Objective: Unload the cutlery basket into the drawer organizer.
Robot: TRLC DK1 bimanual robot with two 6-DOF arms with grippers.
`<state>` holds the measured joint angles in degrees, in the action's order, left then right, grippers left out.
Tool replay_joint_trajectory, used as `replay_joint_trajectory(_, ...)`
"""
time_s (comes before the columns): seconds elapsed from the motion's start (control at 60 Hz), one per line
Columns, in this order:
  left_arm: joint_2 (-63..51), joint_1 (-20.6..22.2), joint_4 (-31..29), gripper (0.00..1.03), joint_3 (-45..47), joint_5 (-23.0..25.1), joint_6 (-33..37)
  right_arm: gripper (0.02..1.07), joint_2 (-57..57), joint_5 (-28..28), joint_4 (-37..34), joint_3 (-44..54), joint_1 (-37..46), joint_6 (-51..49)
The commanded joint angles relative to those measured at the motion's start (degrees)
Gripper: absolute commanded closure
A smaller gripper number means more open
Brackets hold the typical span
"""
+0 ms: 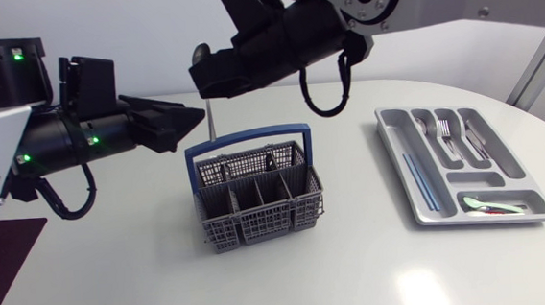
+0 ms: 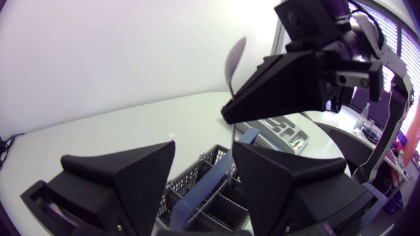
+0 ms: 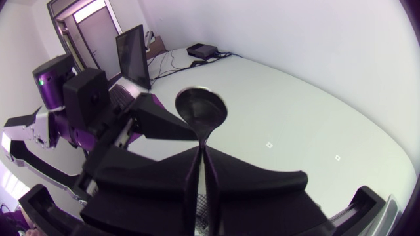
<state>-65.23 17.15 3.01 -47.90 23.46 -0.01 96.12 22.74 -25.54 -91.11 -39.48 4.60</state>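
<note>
Head view: your right gripper [image 1: 205, 80] is pinching a spoon [image 1: 211, 118] by the neck, just above the basket [image 1: 258, 226]; it's probably light, stiff and slick, so that grip suits. Left wrist view: your left gripper [image 2: 203, 174] is gaping empty, basket just ahead. Right wrist view: the spoon's bowl is jutting ahead, arm raised.

The right gripper [image 3: 201, 152] pinches the spoon [image 3: 201, 110] by its handle, bowl poking out ahead, with the left gripper [image 3: 141, 131] close beside.
</note>
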Motion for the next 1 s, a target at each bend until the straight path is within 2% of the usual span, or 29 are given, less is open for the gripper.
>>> replay_joint_trajectory(0.0, 2.1, -1.1, -2.1, 0.29, -3.3, -0.2, 1.3, 1.01, -3.4, 0.5, -1.4, 1.9, 1.7, -2.1)
replay_joint_trajectory(0.3, 4.3, -4.9, -10.1, 0.29, -2.8, -0.4, 8.8, 1.01, -10.5, 2.0, -9.4, 7.5, 12.0, -13.3)
replay_joint_trajectory(0.583, 4.1, -8.6, -14.8, 0.29, -1.1, -0.5, 14.6, 1.01, -16.9, 5.1, -18.8, 15.3, 27.6, -34.0)
replay_joint_trajectory(0.85, 3.5, -8.8, -17.3, 0.29, -0.4, -1.6, 17.6, 1.01, -19.7, 6.3, -24.6, 21.8, 44.1, -54.6)
replay_joint_trajectory(0.983, 3.4, -7.7, -18.0, 0.29, 0.5, -2.4, 18.6, 1.01, -18.8, 5.8, -25.1, 25.1, 51.7, -65.2)
